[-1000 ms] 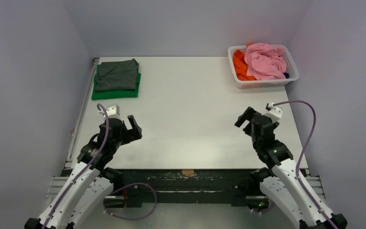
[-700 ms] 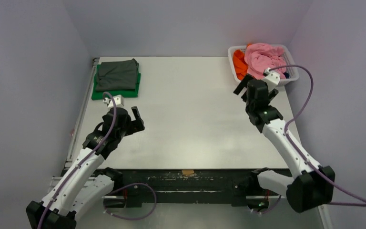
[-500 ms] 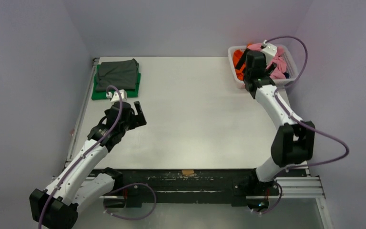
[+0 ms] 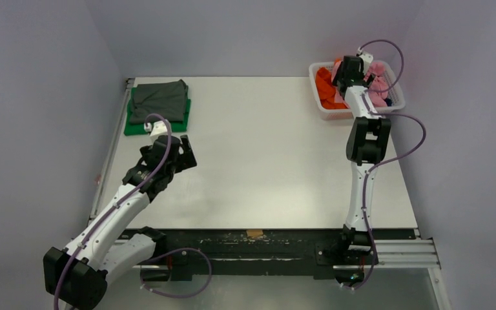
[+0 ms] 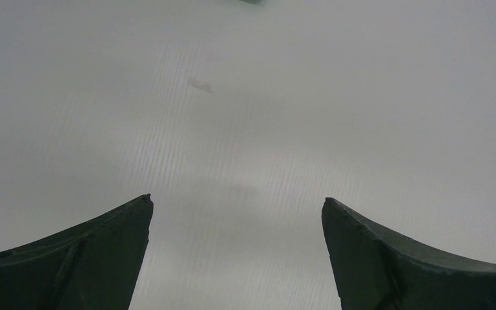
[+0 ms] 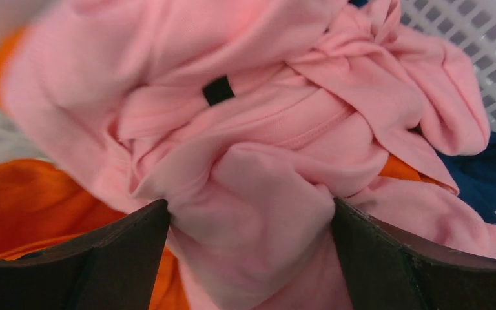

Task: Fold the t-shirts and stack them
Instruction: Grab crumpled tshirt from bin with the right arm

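Top external view, far left corner of the table (image 4: pixel 265 148): one grey t-shirt (image 4: pixel 159 101), folded, lying on one green t-shirt (image 4: pixel 155 127), also folded, its edge showing on the near side.

Left of centre: left gripper (image 5: pixel 236 201), fingers spread wide, nothing between them, hanging over bare tabletop just near of the stack.

Far right corner: white mesh basket (image 4: pixel 332 113) holding three crumpled shirts. The pink t-shirt (image 6: pixel 265 116) sits on top, the orange t-shirt (image 6: pixel 32 194) lies under it on the left, and the dark blue t-shirt (image 6: pixel 484 161) shows at the right edge.

Same corner: right gripper (image 6: pixel 248 203), arm stretched out to the basket, jaws wide apart, one finger on each side of a bunched pink fold. The fold is not pinched.
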Controlling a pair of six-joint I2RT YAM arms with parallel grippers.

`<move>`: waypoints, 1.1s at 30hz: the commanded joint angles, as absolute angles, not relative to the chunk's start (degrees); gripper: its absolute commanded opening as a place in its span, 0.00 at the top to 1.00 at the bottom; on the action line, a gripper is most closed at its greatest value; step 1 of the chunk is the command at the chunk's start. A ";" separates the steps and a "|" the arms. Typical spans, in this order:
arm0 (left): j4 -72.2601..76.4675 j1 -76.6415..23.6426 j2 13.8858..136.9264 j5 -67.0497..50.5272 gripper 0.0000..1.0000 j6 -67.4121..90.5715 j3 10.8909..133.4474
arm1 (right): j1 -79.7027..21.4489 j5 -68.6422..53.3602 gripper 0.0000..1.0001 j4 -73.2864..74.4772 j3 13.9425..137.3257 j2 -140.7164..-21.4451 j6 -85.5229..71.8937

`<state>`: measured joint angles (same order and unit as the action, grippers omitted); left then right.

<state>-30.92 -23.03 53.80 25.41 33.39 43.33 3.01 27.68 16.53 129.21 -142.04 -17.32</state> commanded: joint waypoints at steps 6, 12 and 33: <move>-29.21 -23.03 55.32 28.29 0.00 33.42 45.06 | 4.63 26.06 0.46 11.49 128.81 -142.69 -11.55; -29.87 -23.10 54.30 28.86 0.00 33.71 44.72 | 4.64 25.28 0.89 7.67 129.79 -138.45 -10.29; -28.92 -23.11 37.16 19.48 0.00 36.99 36.69 | -14.65 -17.25 1.00 19.76 125.59 -101.27 -12.84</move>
